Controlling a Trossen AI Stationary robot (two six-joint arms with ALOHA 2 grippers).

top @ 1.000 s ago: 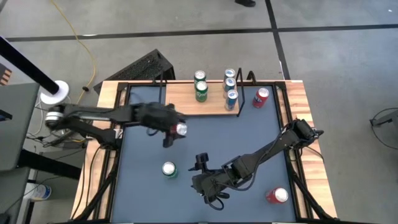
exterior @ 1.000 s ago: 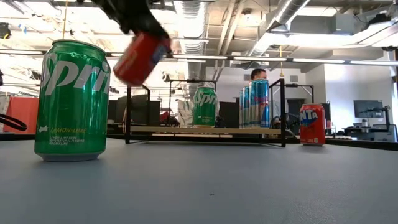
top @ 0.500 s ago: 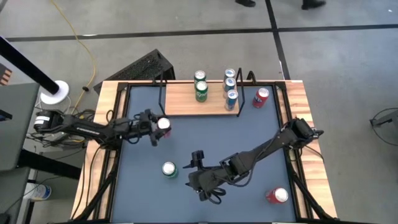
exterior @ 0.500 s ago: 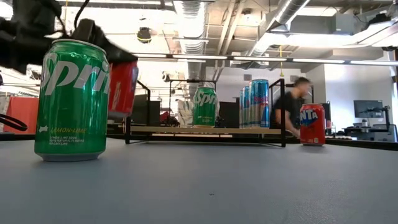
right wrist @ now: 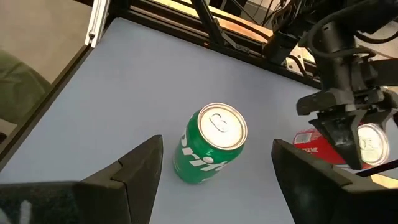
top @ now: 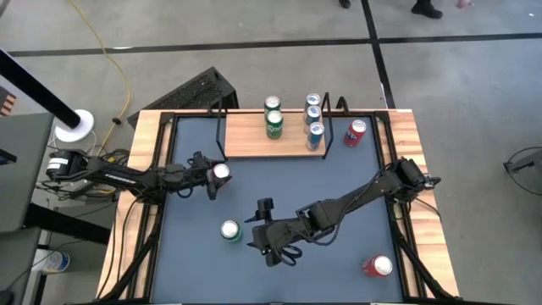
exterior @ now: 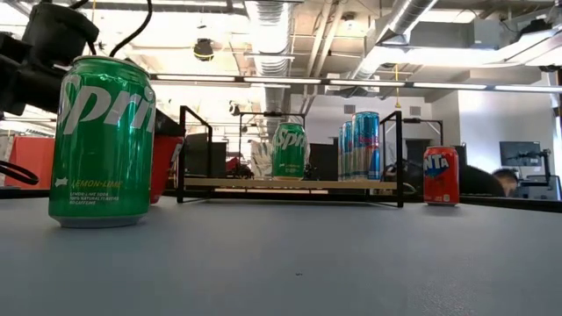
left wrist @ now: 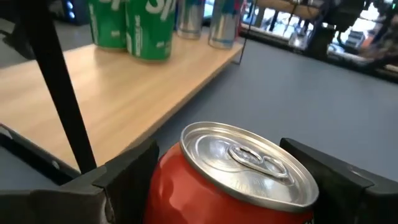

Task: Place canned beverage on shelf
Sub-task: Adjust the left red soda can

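A red can (left wrist: 242,180) is held tilted at the table's left, in front of the shelf (top: 254,140), with my left gripper (top: 209,174) shut on it. In the low view the red can (exterior: 167,167) shows behind a green can (exterior: 101,140). The shelf, a light-wood board with black wire ends, carries two green cans (top: 273,123) and three slim blue cans (top: 314,119). My right gripper (right wrist: 217,180) hangs open just right of the standing green can (right wrist: 208,146), apart from it. My left gripper pinches the red can's side wall near the top (left wrist: 171,180) between its two fingers, one on each side. The fingers come nearly level from the table's left. The can is tilted, its top leaning to the right. Whether its base rests on the table I cannot tell.
A red can (top: 354,132) stands on the table right of the shelf. Another red can (top: 378,266) lies near the front right corner. Wooden rails (top: 140,195) and black framing border the blue-grey tabletop. People move in the room behind.
My left gripper has gone down and toward the table's left edge with the red can, which is still tilted and now sits low at the tabletop. My right gripper has moved a little toward the green can.
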